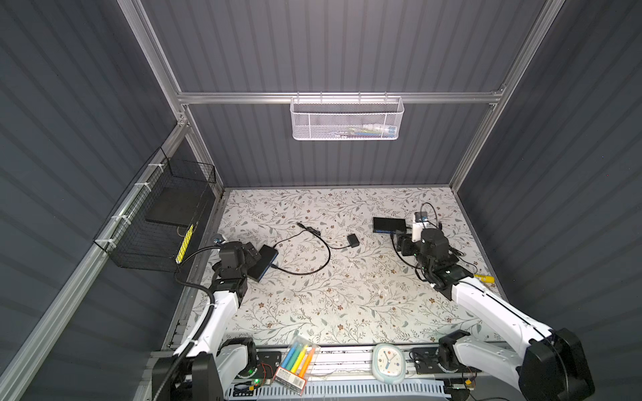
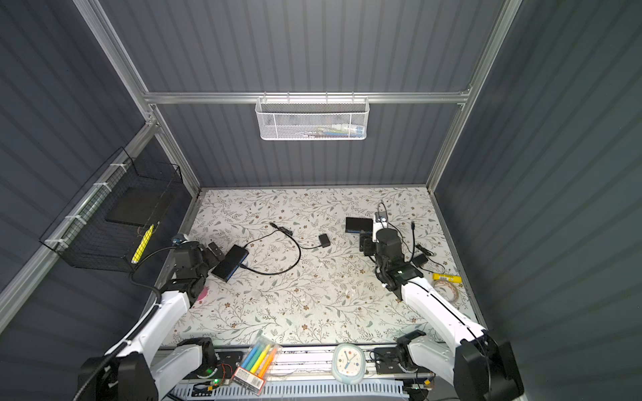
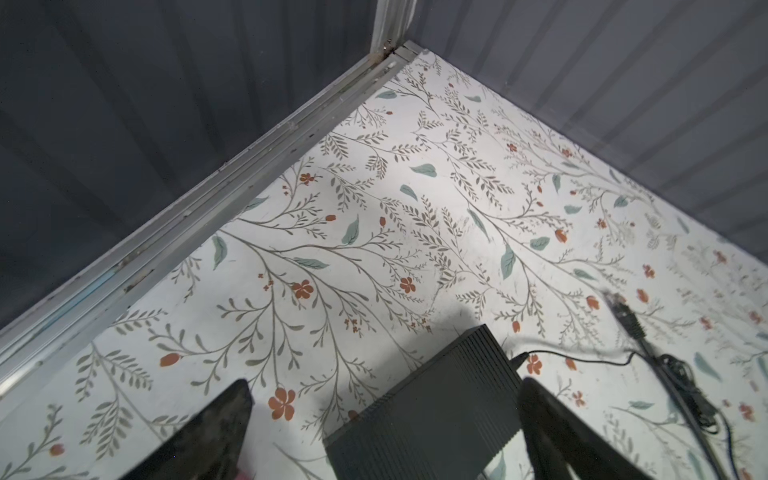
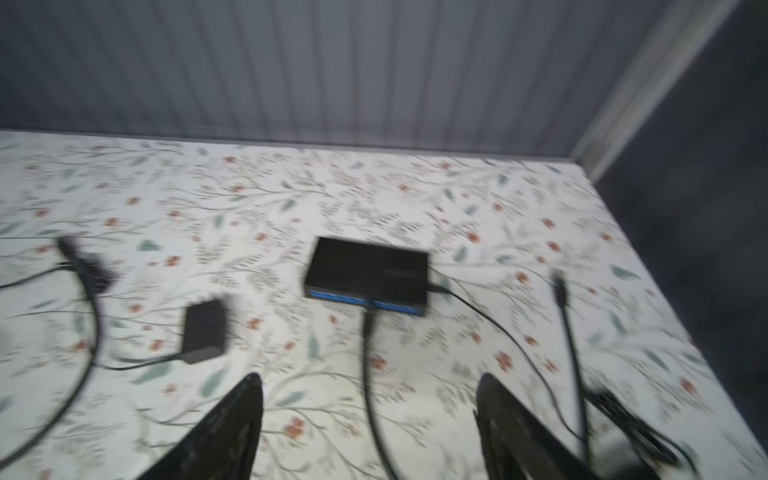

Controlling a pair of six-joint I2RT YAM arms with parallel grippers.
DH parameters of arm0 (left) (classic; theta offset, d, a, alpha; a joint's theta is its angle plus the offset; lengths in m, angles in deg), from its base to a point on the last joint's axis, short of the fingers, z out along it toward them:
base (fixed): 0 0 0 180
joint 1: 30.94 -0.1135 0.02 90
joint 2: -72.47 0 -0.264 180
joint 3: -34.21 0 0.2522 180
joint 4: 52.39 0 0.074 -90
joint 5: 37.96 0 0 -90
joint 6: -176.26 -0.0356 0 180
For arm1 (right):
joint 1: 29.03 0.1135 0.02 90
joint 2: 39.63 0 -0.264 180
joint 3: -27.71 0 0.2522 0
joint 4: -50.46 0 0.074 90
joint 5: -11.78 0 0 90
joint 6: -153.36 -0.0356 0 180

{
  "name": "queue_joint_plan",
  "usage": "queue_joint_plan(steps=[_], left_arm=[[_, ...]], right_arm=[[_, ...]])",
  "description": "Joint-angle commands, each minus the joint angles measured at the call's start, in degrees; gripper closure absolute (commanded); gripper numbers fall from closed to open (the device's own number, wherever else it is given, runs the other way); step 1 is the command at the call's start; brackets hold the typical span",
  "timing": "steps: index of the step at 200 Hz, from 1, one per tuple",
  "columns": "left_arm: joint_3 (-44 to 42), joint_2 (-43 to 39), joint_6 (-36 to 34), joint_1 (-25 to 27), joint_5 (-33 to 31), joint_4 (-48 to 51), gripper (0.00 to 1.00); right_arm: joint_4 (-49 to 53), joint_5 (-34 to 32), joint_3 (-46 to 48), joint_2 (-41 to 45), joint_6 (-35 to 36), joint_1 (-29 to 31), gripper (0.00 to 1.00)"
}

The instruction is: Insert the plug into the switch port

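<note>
No legible text, marker pack label (image 1: 290,378) perhaps printed but too small, clock face (image 1: 389,362) numerals unreadable

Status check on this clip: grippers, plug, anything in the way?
Left gripper open, left switch on the table below its fingers. Right gripper open, empty. Plug looks seated in right switch, view blurred. Black adapter mid-table, blocking nothing.

This is a robotics lab test cell. An aluminium frame (image 1: 340,98) holds dark ribbed wall panels (image 1: 347,45) around a floral-covered tabletop (image 1: 347,305). The left arm (image 1: 215,312) and the right arm (image 1: 493,309) rise from a rail at the near edge, beside bare circuit boards (image 1: 258,380) with green lights. A white mesh basket (image 1: 347,119) hangs from the frame, and a black wire basket (image 1: 153,229) is zip-tied to it.
</note>
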Motion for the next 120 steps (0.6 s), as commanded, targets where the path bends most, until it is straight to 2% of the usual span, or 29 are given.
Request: queue_joint_plan(steps=[1, 25, 36, 49, 58, 65, 76, 89, 110, 120], left_arm=[[-3.6, 4.0, -6.9, 0.9, -5.1, -16.0, 0.0], [-7.9, 7.9, -9.3, 0.9, -2.3, -29.3, 0.0], [-9.3, 10.3, -12.0, 0.9, -2.7, -33.2, 0.0], [-9.8, 12.9, -14.2, 0.9, -3.9, -35.8, 0.0], [-10.7, 15.9, -15.4, 0.9, -4.0, -39.8, 0.0], [-11.2, 18.1, -15.9, 0.9, -4.4, -44.0, 0.0], [-10.4, 18.8, -15.9, 0.9, -2.7, -43.3, 0.0], [-10.1, 22.6, -16.1, 0.9, -3.4, -49.1, 0.0], [-8.3, 32.6, -17.5, 0.8, 0.9, -58.3, 0.0], [-6.8, 35.8, -19.5, 1.4, 4.1, -57.4, 0.0]], right_arm=[[-13.9, -5.4, 9.1, 3.1, 1.4, -5.2, 0.18], [-16.5, 1.5, 12.2, 1.2, 2.3, -10.3, 0.17], [-18.3, 2.8, 12.7, -1.1, 1.8, -11.8, 0.17], [-25.1, 3.2, 14.2, -3.9, 1.7, -13.0, 0.17], [-24.7, 4.0, 13.2, -6.2, 2.3, -13.4, 0.17], [-28.2, 4.5, 13.3, -7.9, 2.5, -13.9, 0.17], [-34.6, 5.2, 13.5, -11.4, 2.6, -14.7, 0.16], [-36.8, 5.8, 12.2, -14.4, 4.8, -15.1, 0.16], [-44.2, 7.7, 12.2, -21.6, 4.6, -16.5, 0.16], [-46.0, 8.6, 13.0, -21.8, 4.2, -17.0, 0.16]])
